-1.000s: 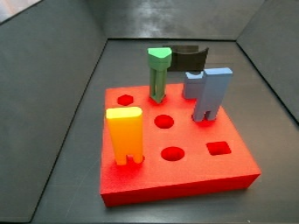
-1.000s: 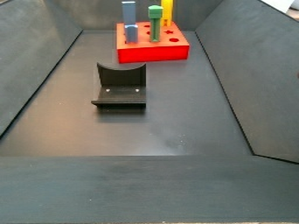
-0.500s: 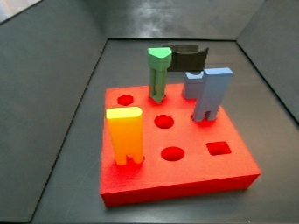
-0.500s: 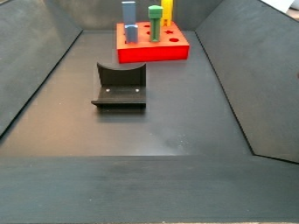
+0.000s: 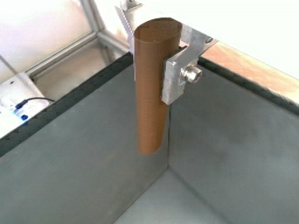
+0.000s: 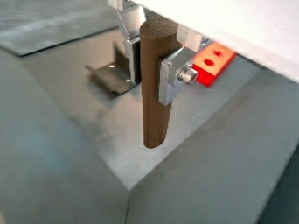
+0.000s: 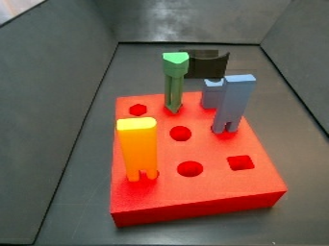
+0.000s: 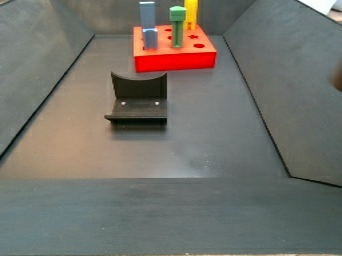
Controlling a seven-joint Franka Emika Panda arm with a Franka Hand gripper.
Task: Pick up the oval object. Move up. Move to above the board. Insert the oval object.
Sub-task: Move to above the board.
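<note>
In both wrist views my gripper (image 5: 156,52) (image 6: 156,61) is shut on the oval object (image 5: 152,87) (image 6: 156,87), a long brown peg with rounded sides. The peg hangs upright between the silver fingers (image 5: 177,77), its lower end free in the air above the dark floor. The red board (image 6: 211,63) lies beyond the peg, apart from it. It also shows in both side views (image 7: 244,187) (image 8: 174,60), with round and square holes in its top. The gripper itself does not show clearly in either side view.
A green arrow-topped peg (image 7: 174,82), a yellow forked block (image 7: 137,146) and a blue-grey block (image 7: 230,101) stand in the board. The dark fixture (image 8: 136,98) (image 6: 114,77) stands on the floor in front of the board. Dark sloping walls enclose the floor.
A small dark blur has appeared at the right edge of a side view. The board, its pegs and the fixture have not moved.
</note>
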